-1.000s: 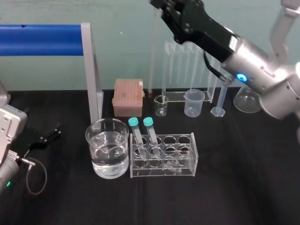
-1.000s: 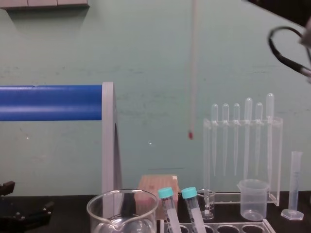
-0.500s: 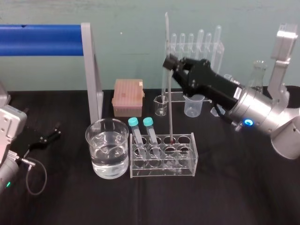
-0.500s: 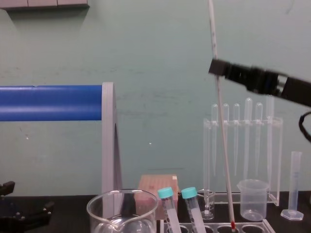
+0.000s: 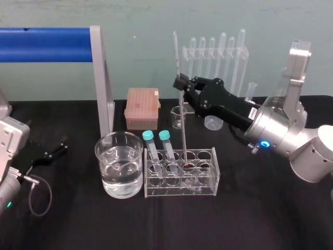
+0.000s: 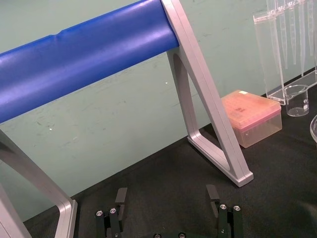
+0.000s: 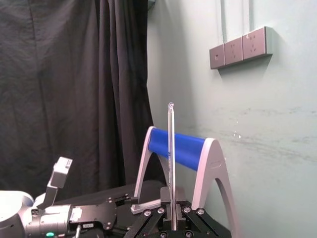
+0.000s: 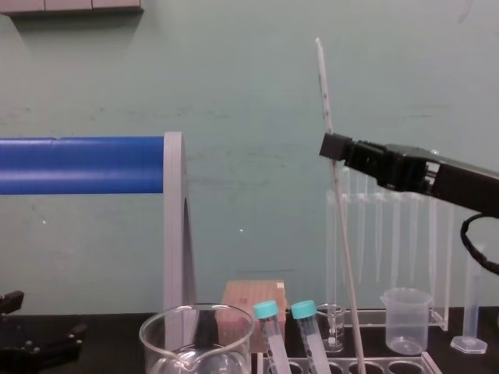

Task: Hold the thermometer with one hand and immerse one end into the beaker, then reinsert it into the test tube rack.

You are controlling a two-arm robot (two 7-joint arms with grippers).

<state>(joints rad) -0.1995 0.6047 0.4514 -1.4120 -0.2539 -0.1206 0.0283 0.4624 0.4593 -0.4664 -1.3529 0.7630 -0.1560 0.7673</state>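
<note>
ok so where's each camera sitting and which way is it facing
Head: high, looking down at the table; right gripper holding the thermometer in the test tube rack.
Chest: low, looking forward; right gripper enters from the right.
Left wrist: along the open left gripper toward the blue bar.
Right wrist: up along the thermometer.
Head and chest share the beaker.

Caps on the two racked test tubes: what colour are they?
The caps are teal, clearest in the head view.

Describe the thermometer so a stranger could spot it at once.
Find the test tube rack mid-table. Beside its teal-capped tubes a tall thin glass rod stands in a hole, held by the right gripper. Unlike the bulb-topped pipettes behind, it is red-tipped.
</note>
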